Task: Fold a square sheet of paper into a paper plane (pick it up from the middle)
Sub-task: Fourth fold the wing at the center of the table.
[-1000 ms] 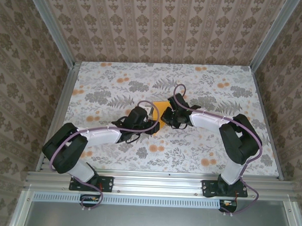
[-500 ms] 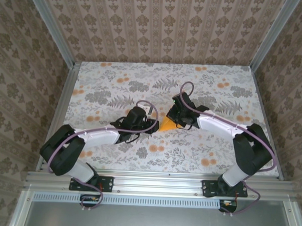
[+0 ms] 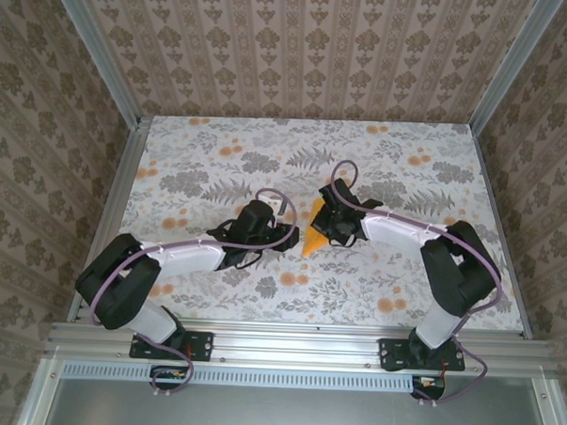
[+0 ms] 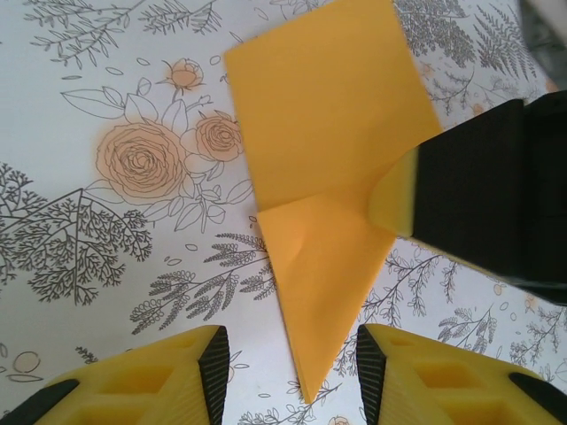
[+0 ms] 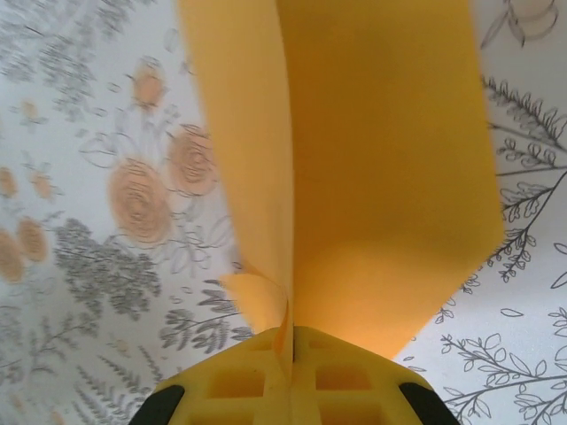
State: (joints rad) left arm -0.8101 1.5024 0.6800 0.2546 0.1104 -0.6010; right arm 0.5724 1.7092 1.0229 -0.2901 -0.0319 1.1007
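The square sheet of paper [image 3: 310, 240] is bright orange and folded into a pointed shape, near the middle of the table. My right gripper [image 3: 326, 226] is shut on its right edge. In the right wrist view the paper [image 5: 381, 177] rises from the closed yellow fingers [image 5: 257, 372], with two layers splaying apart. My left gripper [image 3: 287, 236] is just left of the tip. In the left wrist view its jaws stand open [image 4: 291, 359], with the paper's point [image 4: 319, 266] between them and touching neither pad. The right gripper's black body [image 4: 496, 204] is at the right.
The table [image 3: 220, 163] has a floral cloth with small orange flower prints. Aluminium rails and patterned walls enclose it on the left, right and back. Both arms meet at the centre, with open cloth all around them.
The right gripper has drawn the paper a little to the right, and its point still shows toward the near left. The right arm swung out and came back. The left arm stayed put.
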